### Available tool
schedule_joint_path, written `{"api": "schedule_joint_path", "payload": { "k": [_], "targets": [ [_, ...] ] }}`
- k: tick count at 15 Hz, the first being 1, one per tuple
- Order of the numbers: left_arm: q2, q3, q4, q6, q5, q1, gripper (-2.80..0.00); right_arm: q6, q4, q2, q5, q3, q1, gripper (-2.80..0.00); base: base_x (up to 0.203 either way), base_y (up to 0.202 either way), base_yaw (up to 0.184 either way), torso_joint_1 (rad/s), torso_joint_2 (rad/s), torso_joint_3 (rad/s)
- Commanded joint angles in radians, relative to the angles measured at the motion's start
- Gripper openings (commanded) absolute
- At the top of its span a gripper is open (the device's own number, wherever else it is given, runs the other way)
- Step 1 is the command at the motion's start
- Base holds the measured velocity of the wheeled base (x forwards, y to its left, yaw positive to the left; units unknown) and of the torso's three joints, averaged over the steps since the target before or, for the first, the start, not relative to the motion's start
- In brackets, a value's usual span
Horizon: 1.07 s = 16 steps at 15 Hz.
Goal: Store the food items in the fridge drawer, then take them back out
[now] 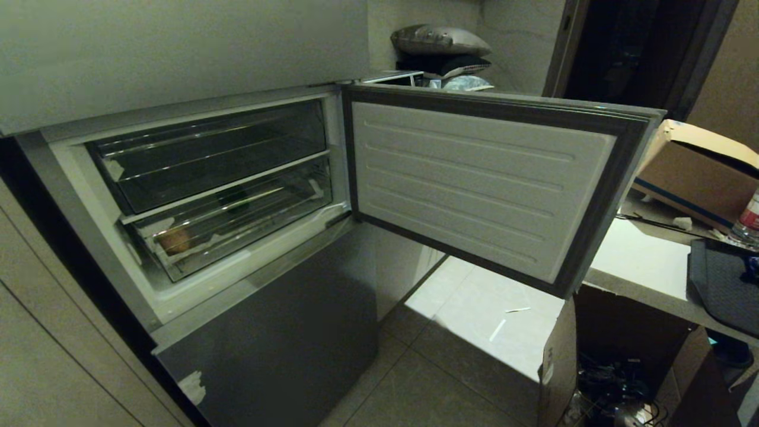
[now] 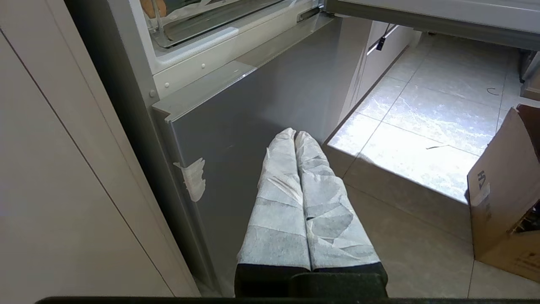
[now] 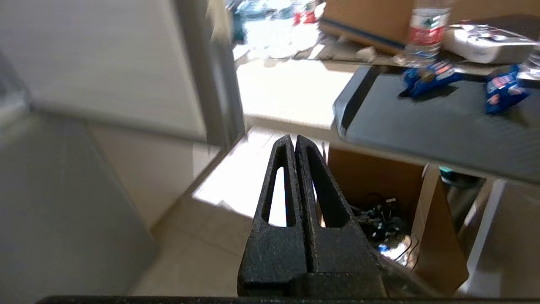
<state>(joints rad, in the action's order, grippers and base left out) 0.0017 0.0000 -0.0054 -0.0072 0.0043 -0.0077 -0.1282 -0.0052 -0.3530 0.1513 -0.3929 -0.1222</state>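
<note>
**Food sits in the shut drawer; both pincers closed and empty**

The fridge door [image 1: 480, 184] stands swung wide open, and it serves as the landmark here. Beside its hinge edge, inside the compartment, the clear fridge drawer [image 1: 237, 222] is pushed in under an upper bin [image 1: 207, 157]. A tan-orange lump [image 1: 175, 240] lies at the drawer's end farthest from the door; a dark shape [image 1: 234, 198] nearer the middle may be the green pepper, though it is too dim to be sure.

Neither arm shows in the head view. The left pincer [image 2: 295, 134], its fingers wrapped in pale tape, is clenched on nothing and hangs low before the grey lower panel [image 2: 253, 126], below the door's level. The right pincer [image 3: 294, 141] is likewise clenched and empty, out beyond the door's free edge, above a cardboard box [image 3: 426, 219] under the tabletop [image 3: 295, 88].

The step in hand appears to be moving the right arm to the tray with the blue packets, so the drawer's front lip needs no pulling yet. A pincer should open before reaching.

Room is tight: the door's lower edge and the tabletop hem in the right arm.
</note>
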Motion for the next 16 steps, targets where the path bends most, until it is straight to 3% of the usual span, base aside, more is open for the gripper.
{"api": "schedule_joint_path", "payload": {
  "k": [1, 5, 8, 10, 16],
  "targets": [
    [0.000, 0.000, -0.001, 0.000, 0.000, 0.000, -2.80, -0.054, -0.052, -0.360, -0.047, -0.131, -0.148, -2.80, 0.000, 0.000, 0.000, 0.000, 0.00, 0.000],
    [0.000, 0.000, -0.001, 0.000, 0.000, 0.000, -2.80, -0.113, -0.343, -0.750, -0.153, -0.214, -0.386, -2.80, 0.000, 0.000, 0.000, 0.000, 0.00, 0.000],
    [0.000, 0.000, -0.001, 0.000, 0.000, 0.000, -2.80, -0.133, -0.591, -0.941, -0.242, -0.249, -0.433, -2.80, 0.000, 0.000, 0.000, 0.000, 0.00, 0.000],
    [0.000, 0.000, -0.001, 0.000, 0.000, 0.000, -2.80, -0.141, -0.688, -1.051, -0.276, -0.292, -0.412, -2.80, 0.000, 0.000, 0.000, 0.000, 0.00, 0.000],
    [0.000, 0.000, -0.001, 0.000, 0.000, 0.000, -2.80, -0.174, -0.961, -1.304, -0.292, -0.364, -0.239, -2.80, 0.000, 0.000, 0.000, 0.000, 0.00, 0.000]
  ]
}}
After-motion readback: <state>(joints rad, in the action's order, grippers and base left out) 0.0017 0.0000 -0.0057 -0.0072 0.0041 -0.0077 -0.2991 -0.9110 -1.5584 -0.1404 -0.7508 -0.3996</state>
